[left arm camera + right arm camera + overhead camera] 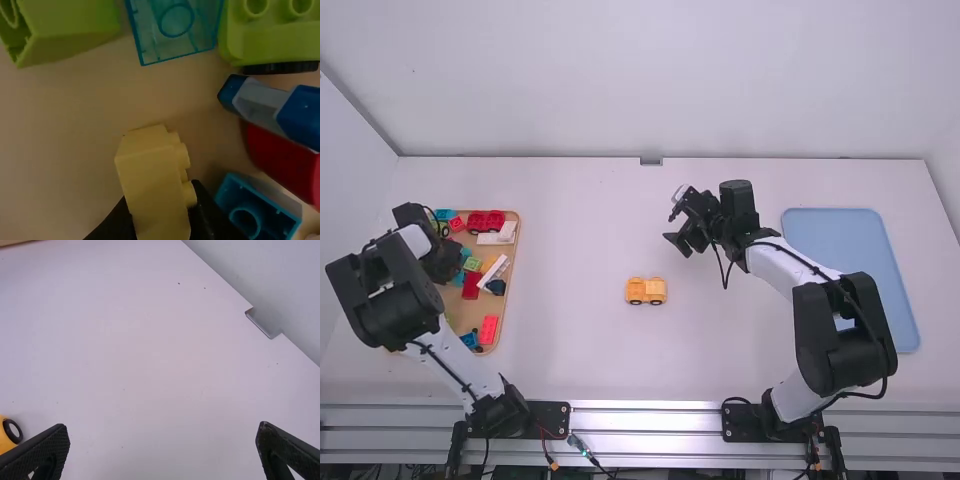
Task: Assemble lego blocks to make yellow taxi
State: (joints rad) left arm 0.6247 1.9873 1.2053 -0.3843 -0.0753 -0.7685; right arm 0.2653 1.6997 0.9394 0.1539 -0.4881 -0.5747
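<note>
Many mixed blocks crowd the wooden tray (492, 305) at the left of the desk (570, 330), where the left gripper (159, 212) has its fingers clamped on a pale yellow block (152, 175), low among the loose pieces. Near the middle, the yellow car (646, 291) stands on its wheels on the desk, low and plainly unfinished. The rolling part of the taxi seems done; what is left, I judge, is to bring over the held block and press it on top, perhaps with more after it. The right gripper (164, 435) is above the desk, right of the car and farther from the near edge, its fingers wide apart with nothing between them. A flat blue tray (850, 235) lies at the far right. As for materials, the held block is smooth plastic with square corners and round studs turned sideways; around it are a clear teal block (175, 25), glossy lime pieces (272, 42) and a rounded red one (282, 160). The wood looks matt, the car's tyres dark and round.
</note>
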